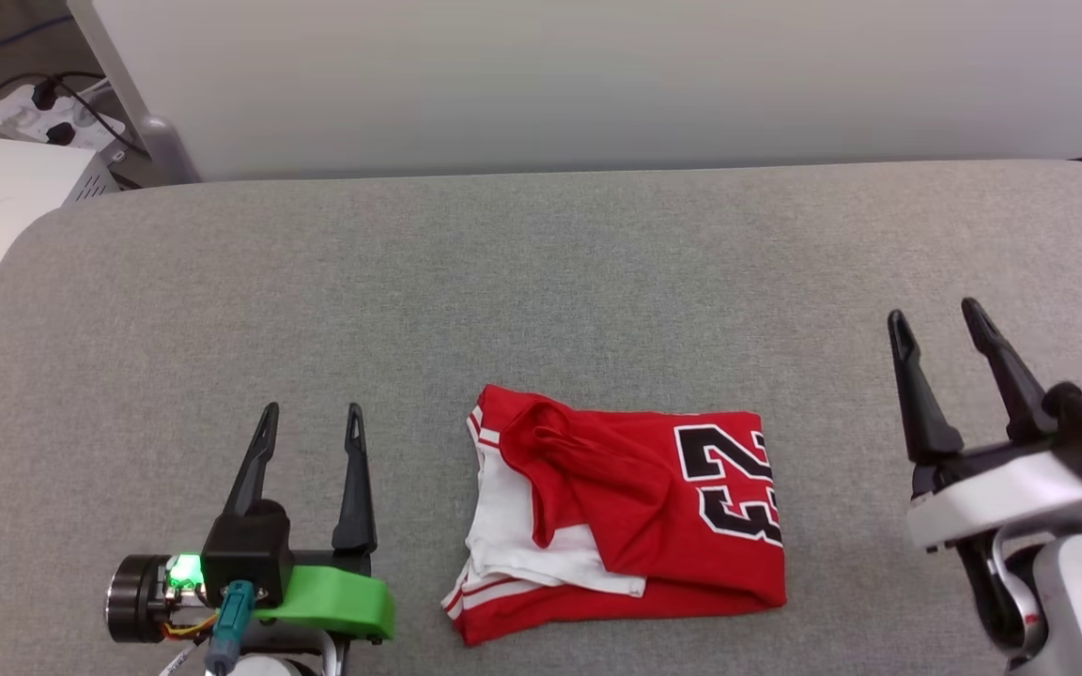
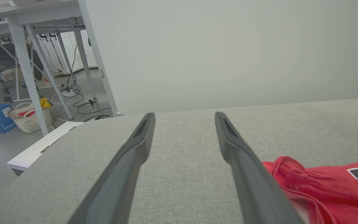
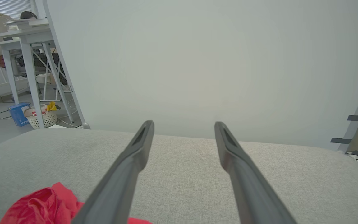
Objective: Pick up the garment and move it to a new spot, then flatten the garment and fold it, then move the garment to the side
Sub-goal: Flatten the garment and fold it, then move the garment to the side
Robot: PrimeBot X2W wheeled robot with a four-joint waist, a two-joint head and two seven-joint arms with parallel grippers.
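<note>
The left hand [image 1: 311, 410] and the right hand [image 1: 934, 313] both hover spread and empty, one either side of the shirt [image 1: 635, 488], touching nothing. The shirt lies as a rough folded bundle on the grey worktop [image 1: 541, 282] between them. Folding looks done, loosely; shifting it aside seems left. A black, white-edged "23" reads sideways.

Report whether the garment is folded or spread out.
Folded: the garment lies as a compact rectangle, its layers stacked, with white sleeve cloth tucked between red panels.
</note>
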